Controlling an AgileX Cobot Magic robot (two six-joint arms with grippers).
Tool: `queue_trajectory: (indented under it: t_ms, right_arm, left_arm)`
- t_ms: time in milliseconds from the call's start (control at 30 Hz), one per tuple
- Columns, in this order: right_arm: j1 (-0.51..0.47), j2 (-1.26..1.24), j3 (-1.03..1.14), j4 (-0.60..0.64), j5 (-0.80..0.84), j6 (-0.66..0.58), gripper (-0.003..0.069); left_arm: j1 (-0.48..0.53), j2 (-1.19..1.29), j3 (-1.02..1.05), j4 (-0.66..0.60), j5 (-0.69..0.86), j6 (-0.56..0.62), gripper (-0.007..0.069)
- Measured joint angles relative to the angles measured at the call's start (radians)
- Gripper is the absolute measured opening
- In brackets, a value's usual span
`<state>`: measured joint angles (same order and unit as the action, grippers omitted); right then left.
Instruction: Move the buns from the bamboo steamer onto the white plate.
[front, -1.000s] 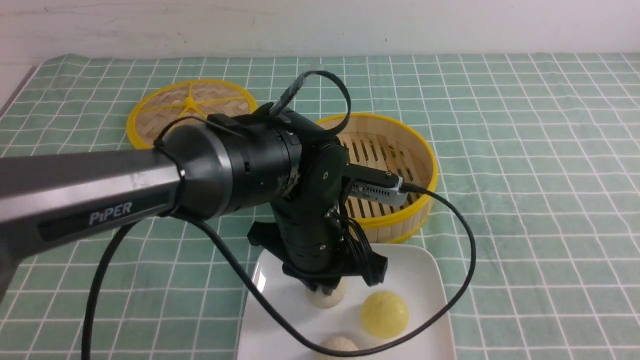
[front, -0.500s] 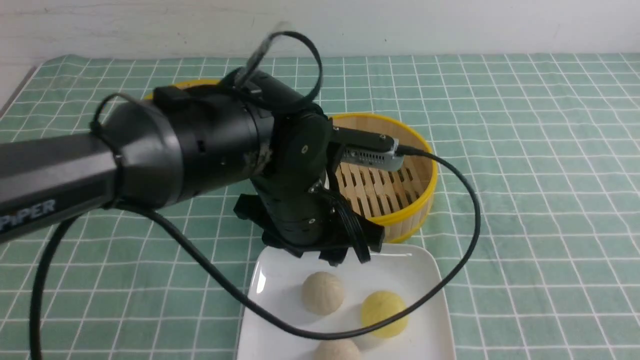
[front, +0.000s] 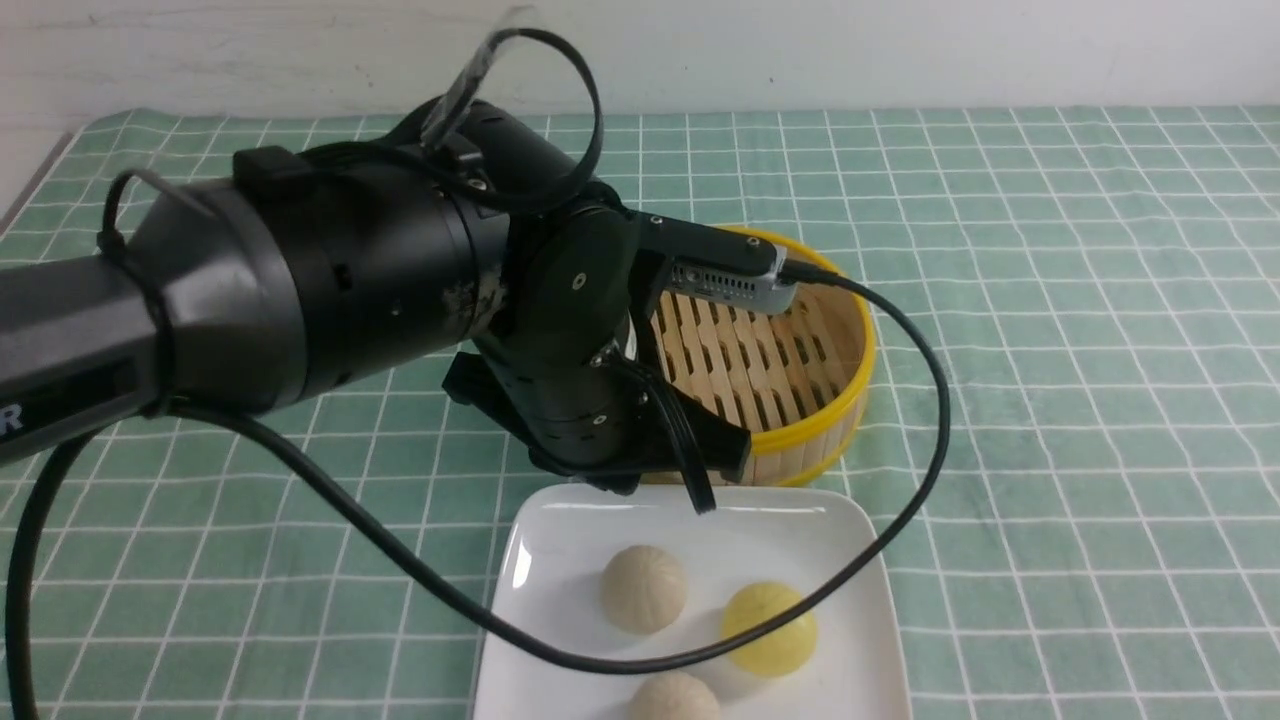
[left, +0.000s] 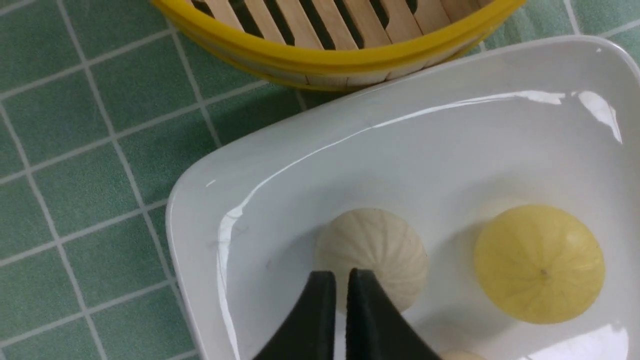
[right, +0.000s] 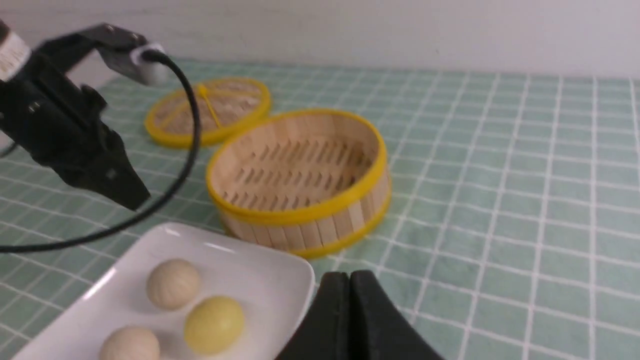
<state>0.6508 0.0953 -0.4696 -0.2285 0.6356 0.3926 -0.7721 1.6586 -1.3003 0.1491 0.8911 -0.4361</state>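
Front view: left arm has pulled up and back from the pleated bun (front: 643, 589), now free on the white plate (front: 540, 640) with the yellow bun (front: 768, 630) and another bun (front: 675, 697). Left gripper (left: 341, 274) drawn nearly together, empty; right gripper (right: 349, 274) closed, empty. Bamboo steamer (right: 300, 216) bunless. Transfer looks done; likely just retreat left.

Green gridded tabletop (front: 1080, 400); plate (front: 830, 530), steamer (front: 790, 465), disc (right: 232, 107).
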Motion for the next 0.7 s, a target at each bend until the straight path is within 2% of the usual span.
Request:
queue_trajectory:
  t_ms: [200,300,433,600,700]
  right_arm:
    - [0.0,0.027,0.091,-0.003,-0.229,-0.002,-0.001]
    - [0.0,0.027,0.103,-0.002,-0.239,-0.021,-0.001]
    - [0.0,0.027,0.111,0.085,-0.23,-0.132,-0.001]
    - [0.0,0.027,0.111,0.27,-0.223,-0.327,-0.001]
    - [0.0,0.027,0.111,0.303,-0.224,-0.364,-0.001]
  left_arm:
    - [0.0,0.0,0.0,0.006,-0.001,0.0,0.0001]
    - [0.0,0.0,0.0,0.01,-0.001,0.0,0.0001]
    - [0.0,0.0,0.0,0.013,-0.003,0.0,0.0001]
    - [0.0,0.0,0.0,0.015,-0.003,0.0,0.0001]
    - [0.0,0.0,0.0,0.017,-0.003,0.0,0.0001]
